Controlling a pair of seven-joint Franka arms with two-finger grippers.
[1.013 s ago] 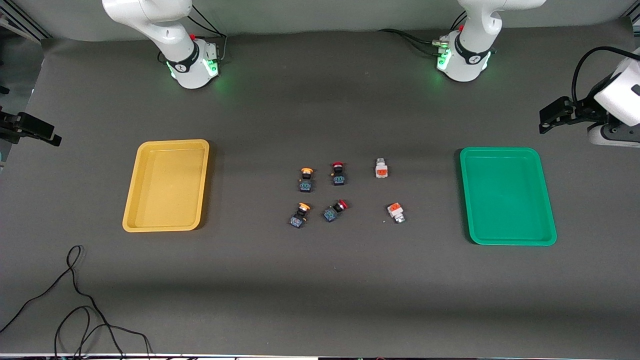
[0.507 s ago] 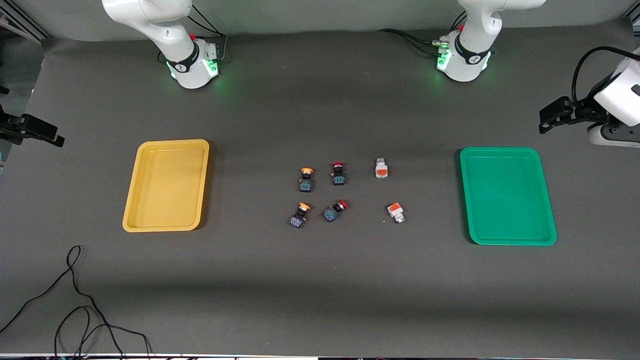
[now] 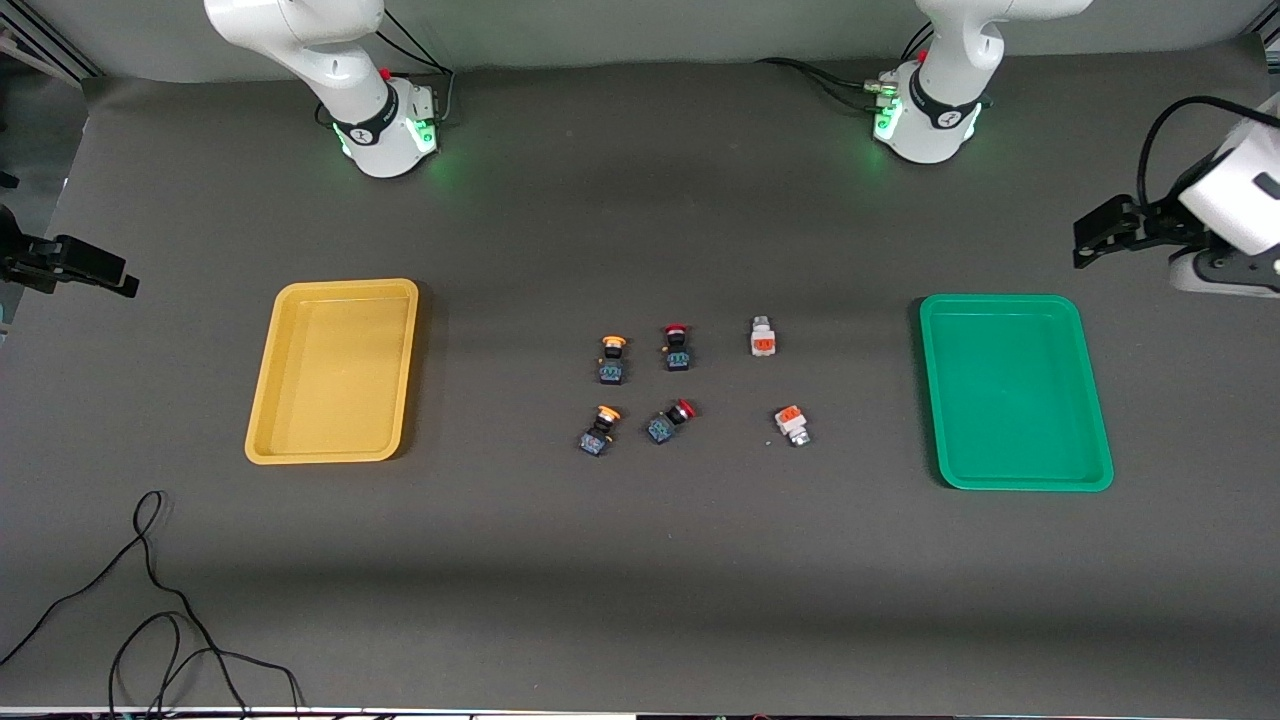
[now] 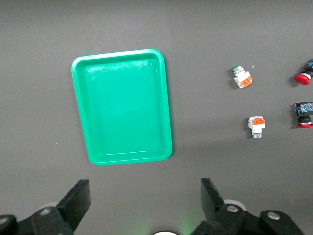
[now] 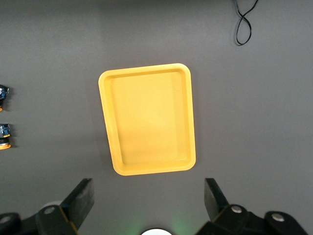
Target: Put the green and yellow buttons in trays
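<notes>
Dark table, buttons [image 3: 610,358] well apart from spread jaws

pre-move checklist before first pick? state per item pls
1. Left gripper open, holding nothing, high above the table near the green tray: ok.
2. Right gripper open, holding nothing, above the yellow tray: ok.
3. Both trays hold nothing: ok.
4. Two yellow-capped switches and two white blocks lie apart mid-table, none in a tray yet: ok.
5. Red-capped switches sit right beside the yellow-capped ones; finger room there: cannot tell.
</notes>
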